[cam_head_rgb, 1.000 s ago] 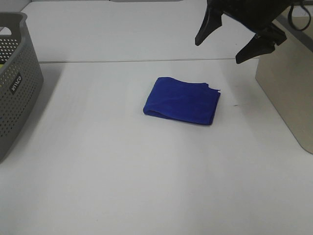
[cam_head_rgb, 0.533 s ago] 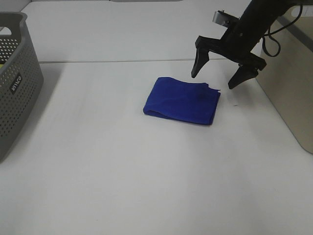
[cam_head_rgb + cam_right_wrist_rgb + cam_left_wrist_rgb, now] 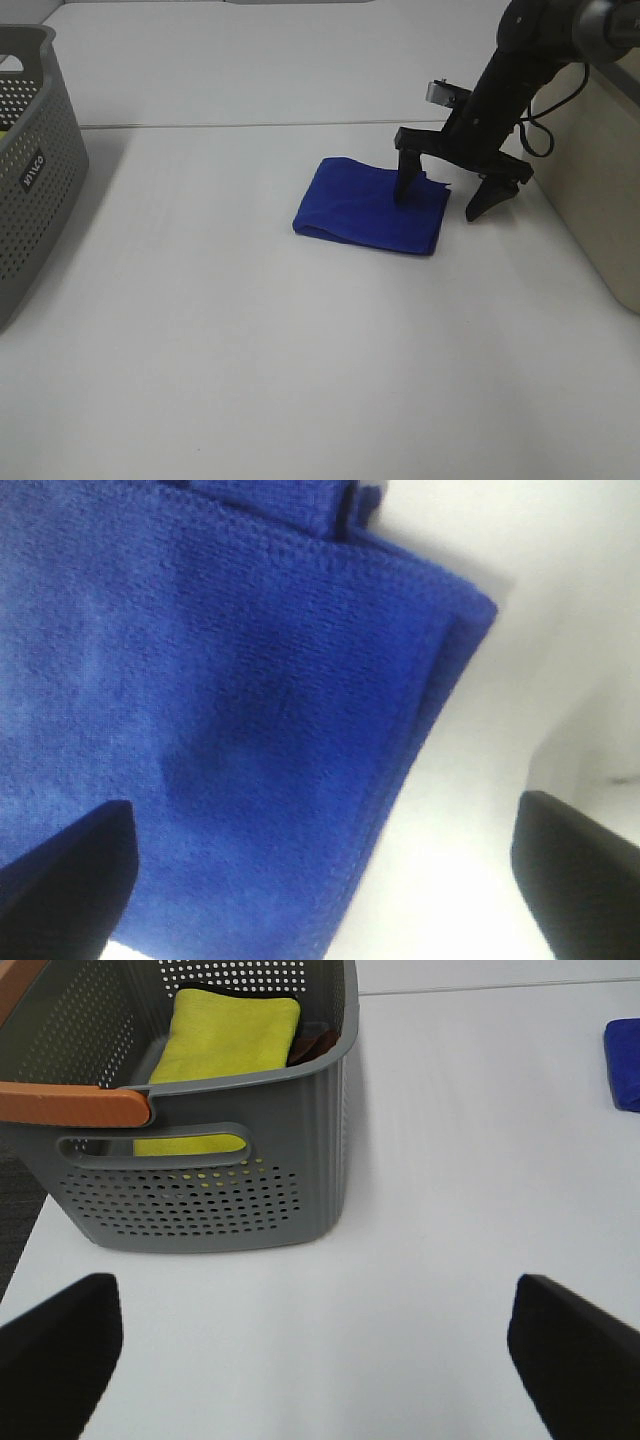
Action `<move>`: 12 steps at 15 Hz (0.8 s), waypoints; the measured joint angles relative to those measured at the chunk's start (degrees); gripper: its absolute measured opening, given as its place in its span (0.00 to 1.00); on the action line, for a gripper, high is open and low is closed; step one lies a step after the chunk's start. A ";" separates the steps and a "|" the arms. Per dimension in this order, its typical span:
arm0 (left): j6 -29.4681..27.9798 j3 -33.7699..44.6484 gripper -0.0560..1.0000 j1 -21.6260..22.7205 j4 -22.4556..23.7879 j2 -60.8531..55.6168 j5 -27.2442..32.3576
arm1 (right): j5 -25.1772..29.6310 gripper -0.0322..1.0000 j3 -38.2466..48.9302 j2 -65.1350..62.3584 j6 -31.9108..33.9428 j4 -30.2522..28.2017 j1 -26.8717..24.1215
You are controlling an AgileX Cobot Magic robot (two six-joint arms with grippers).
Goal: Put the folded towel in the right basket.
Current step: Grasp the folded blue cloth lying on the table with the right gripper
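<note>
The folded blue towel (image 3: pixel 368 205) lies flat on the white table, a little right of centre. My right gripper (image 3: pixel 442 200) is open and low over the towel's right edge, one finger (image 3: pixel 405 188) on the towel and the other on the table beside it. In the right wrist view the towel (image 3: pixel 220 700) fills most of the picture between the spread fingers of the gripper (image 3: pixel 320 880). The beige right basket (image 3: pixel 588 180) stands at the right edge. My left gripper (image 3: pixel 320 1370) is open and empty, and shows only in the left wrist view.
A grey perforated basket (image 3: pixel 30 170) stands at the left edge. In the left wrist view this basket (image 3: pixel 200 1200) has an orange handle (image 3: pixel 75 1105) and holds a yellow towel (image 3: pixel 225 1045). The blue towel's corner (image 3: pixel 623 1050) shows far off there.
My right gripper has come down from high at the back right to the towel's right edge, staying open. The towel has not moved.
</note>
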 joint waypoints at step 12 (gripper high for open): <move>0.00 0.00 0.97 0.00 0.00 0.00 0.00 | -10.14 0.50 -1.32 5.27 -0.17 16.79 4.47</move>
